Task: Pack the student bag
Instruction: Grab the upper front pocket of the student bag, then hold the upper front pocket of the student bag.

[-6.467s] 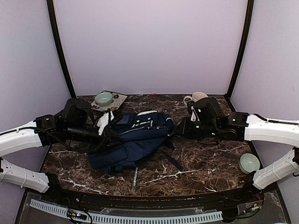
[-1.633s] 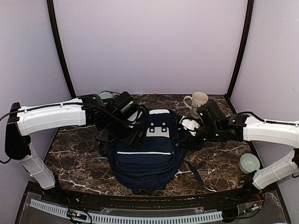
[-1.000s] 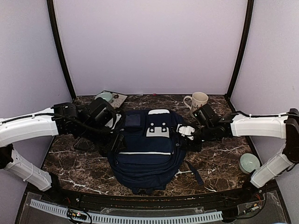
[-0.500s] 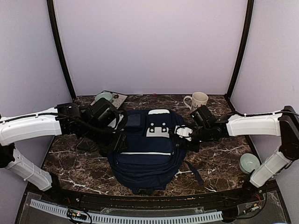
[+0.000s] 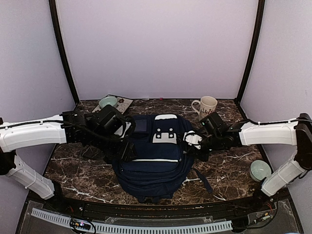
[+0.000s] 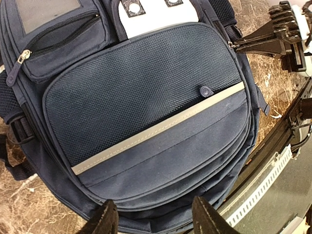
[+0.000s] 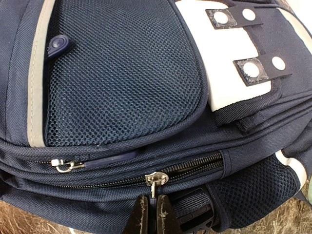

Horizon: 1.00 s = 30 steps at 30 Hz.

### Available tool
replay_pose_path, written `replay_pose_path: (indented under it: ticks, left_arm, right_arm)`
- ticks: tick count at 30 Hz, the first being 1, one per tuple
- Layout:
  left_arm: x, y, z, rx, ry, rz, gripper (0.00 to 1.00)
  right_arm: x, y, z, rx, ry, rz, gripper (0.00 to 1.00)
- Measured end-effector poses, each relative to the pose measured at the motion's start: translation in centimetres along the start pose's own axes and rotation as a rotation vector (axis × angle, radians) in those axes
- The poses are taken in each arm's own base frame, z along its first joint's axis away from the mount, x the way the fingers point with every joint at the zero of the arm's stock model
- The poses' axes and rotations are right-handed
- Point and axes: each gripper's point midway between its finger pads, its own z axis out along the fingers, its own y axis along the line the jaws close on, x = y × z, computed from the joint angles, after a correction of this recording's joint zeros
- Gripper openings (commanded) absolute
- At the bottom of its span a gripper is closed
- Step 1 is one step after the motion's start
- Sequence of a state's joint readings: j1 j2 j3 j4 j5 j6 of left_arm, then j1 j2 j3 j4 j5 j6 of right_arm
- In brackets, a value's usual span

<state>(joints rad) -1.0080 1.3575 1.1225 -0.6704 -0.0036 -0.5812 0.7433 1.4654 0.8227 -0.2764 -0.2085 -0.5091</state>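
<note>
Blue cloth is what I see first. The bag (image 5: pixel 153 158) lies flat in the middle of the counter (image 5: pixel 229 165), front side up, with its top end toward the front edge. It has a mesh pocket (image 7: pixel 122 73) and a white patch (image 7: pixel 229 58) with round dots. A zip runs along its right side, and the zip pull (image 7: pixel 154 185) hangs down from it. The zip looks shut.

The right arm (image 5: pixel 268 131) reaches in from that side. The right jaws are pinched tight on the zip pull. The left arm (image 5: pixel 34 134) reaches to the other side of the bag. The left jaws stand partly apart just over the bag's edge, with nothing caught between them that I can see. I cannot tell if they press on the cloth.

I think the job is at its start, because the bag must be opened before anything goes in. The next move, I guess, is to drag the pull along the zip, slow and straight, so it does not slip free. The bag is soft and may slide too, so the left arm may need to hold it down.

Farther out are a white mug (image 5: pixel 207 104) at the back right, a pale green bowl (image 5: pixel 108 102) at the back left, and a second bowl (image 5: pixel 260 169) near the right edge.
</note>
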Motion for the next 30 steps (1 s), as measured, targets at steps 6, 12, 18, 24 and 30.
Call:
replay_pose_path:
  ticks: [6,12,18,24,30]
  left_arm:
    - [0.2,-0.3,0.4,0.024,0.004,-0.018,0.53]
    - [0.1,-0.7,0.7,0.042,-0.002,-0.024,0.53]
    - [0.1,-0.9,1.7,0.045,0.015,-0.024,0.52]
    - [0.2,-1.0,2.5,0.045,0.028,-0.024,0.52]
    - [0.1,-1.6,3.4,0.067,0.046,-0.009,0.61]
  right_arm:
    - [-0.9,0.7,-0.7,-0.006,-0.024,0.016,0.00]
    - [-2.1,2.0,-1.4,-0.023,-0.053,0.066,0.00]
    - [-3.2,5.1,-2.2,-0.071,-0.085,0.105,0.00]
    - [-4.1,7.2,-3.3,-0.103,-0.117,0.154,0.00]
    - [-3.8,7.7,-3.7,-0.100,-0.139,0.224,0.00]
